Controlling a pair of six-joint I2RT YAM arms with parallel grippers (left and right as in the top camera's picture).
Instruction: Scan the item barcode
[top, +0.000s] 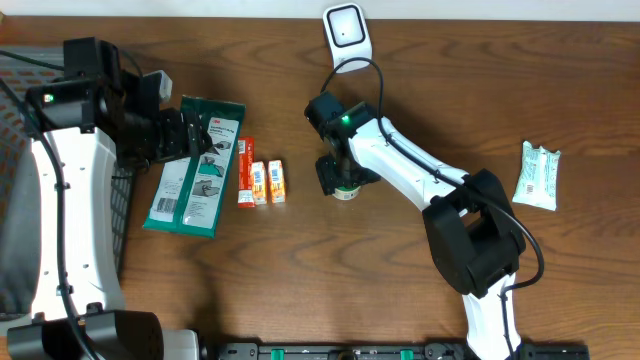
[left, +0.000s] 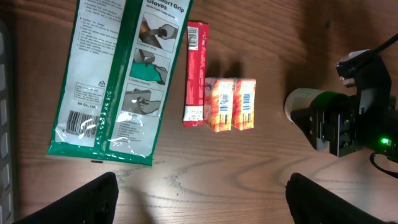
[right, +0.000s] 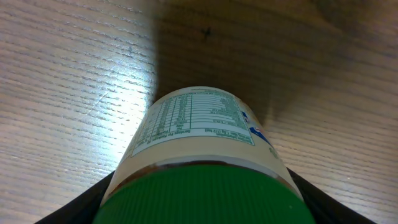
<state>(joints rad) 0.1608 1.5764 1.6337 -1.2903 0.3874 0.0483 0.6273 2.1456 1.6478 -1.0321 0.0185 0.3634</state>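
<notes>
1. The left hand (top: 188, 135) hangs over the top end of a green packet (top: 193, 168) near the left edge of the desk (top: 330, 290). Its fingers are spread wide and hold nothing.
2. Just right of the packet, a red stick (top: 246, 172) and two orange boxes (top: 268, 183) lie side by side in a tight row, with the boxes' barcodes facing up.
3. A bare strip of wood separates the boxes from the bottle (right: 199, 130) at mid-desk. The right hand (top: 342, 183) is around it, fingers part open on either side of its green cap, printed label toward the wrist camera.
4. A white scanner (top: 345, 35) stands at the far edge, just behind that hand.
5. A white-and-green packet (top: 537, 175) lies well apart near the right edge, with open wood between it and the arm.
6. The desk is brown grained wood with a patch of glare.
</notes>
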